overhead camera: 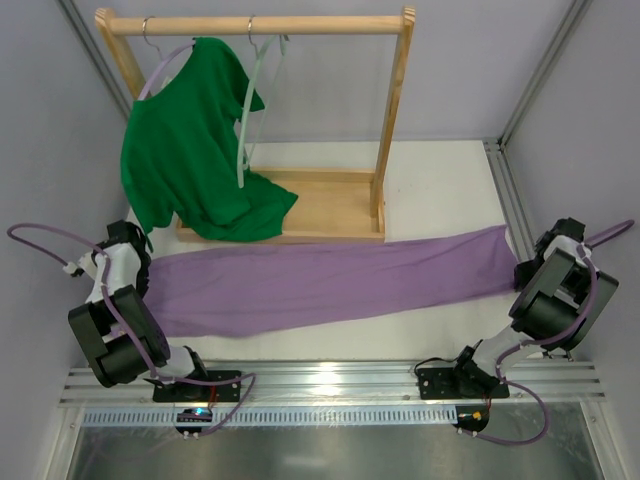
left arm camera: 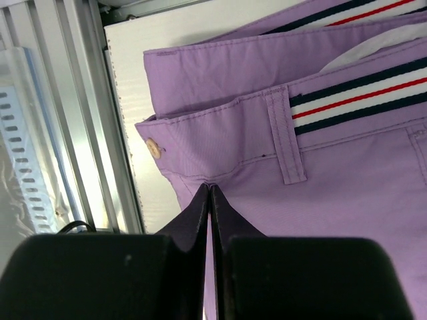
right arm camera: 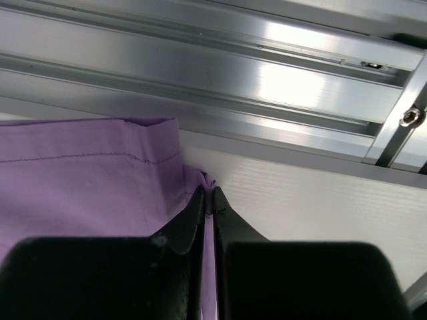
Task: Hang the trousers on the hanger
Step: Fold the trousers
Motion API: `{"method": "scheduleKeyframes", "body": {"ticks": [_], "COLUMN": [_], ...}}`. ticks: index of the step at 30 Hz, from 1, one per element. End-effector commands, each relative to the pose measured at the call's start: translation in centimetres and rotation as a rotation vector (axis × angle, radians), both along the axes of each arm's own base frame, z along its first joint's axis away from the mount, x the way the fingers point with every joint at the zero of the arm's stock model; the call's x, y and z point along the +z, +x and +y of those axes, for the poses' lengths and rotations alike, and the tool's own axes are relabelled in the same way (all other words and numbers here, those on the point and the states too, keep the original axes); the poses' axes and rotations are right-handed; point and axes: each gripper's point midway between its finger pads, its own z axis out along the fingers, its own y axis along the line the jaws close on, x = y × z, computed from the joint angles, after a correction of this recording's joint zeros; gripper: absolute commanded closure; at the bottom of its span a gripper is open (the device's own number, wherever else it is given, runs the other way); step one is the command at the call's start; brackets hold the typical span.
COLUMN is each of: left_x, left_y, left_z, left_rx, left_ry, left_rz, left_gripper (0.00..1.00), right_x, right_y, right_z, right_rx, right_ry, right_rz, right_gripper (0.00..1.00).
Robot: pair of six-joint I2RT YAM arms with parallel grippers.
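The lilac trousers (overhead camera: 330,280) lie stretched flat across the white table, waistband at the left, leg hems at the right. My left gripper (left arm camera: 210,190) is shut on the trousers' waist edge (left arm camera: 220,143), near a button and the striped waistband detail (left arm camera: 353,93). My right gripper (right arm camera: 208,193) is shut on the hem corner of a trouser leg (right arm camera: 80,180). The pale grey-green hanger (overhead camera: 250,110) hangs empty on the wooden rack's rail (overhead camera: 260,24), to the right of the green shirt.
A dark green T-shirt (overhead camera: 190,150) hangs on a lavender hanger at the rack's left and drapes onto the rack's wooden base (overhead camera: 330,205). Aluminium rails (overhead camera: 330,385) run along the near edge; frame posts stand at the sides.
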Motion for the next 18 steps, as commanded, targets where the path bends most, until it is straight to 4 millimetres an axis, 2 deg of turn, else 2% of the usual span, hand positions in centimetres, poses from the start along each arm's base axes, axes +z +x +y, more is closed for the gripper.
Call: {"method": "scheduleKeyframes", "body": {"ticks": [1, 6, 12, 18], "left_x": [2.0, 1.7, 3.3, 3.5], "left_y": [-0.3, -0.5, -0.1, -0.6], "left_z": [2.5, 2.2, 2.6, 2.9], "left_rx": [0.01, 0.014, 0.005, 0.009], "left_ry": [0.125, 0.11, 0.124, 0.127], "left_rz": [0.017, 0.027, 0.0, 0.074], "left_gripper": [1.0, 1.0, 1.0, 1.0], "right_x": [2.4, 2.5, 2.1, 1.5], "right_y": [-0.5, -0.9, -1.9, -2.7], "right_z": [-3.3, -3.6, -4.2, -4.5], "right_rx": [-0.067, -0.08, -0.111, -0.132], "right_ry": [-0.141, -0.158, -0.168, -0.173], "right_rz": [-0.027, -0.022, 0.005, 0.026], "right_gripper": [0.96, 0.96, 0.96, 0.96]}}
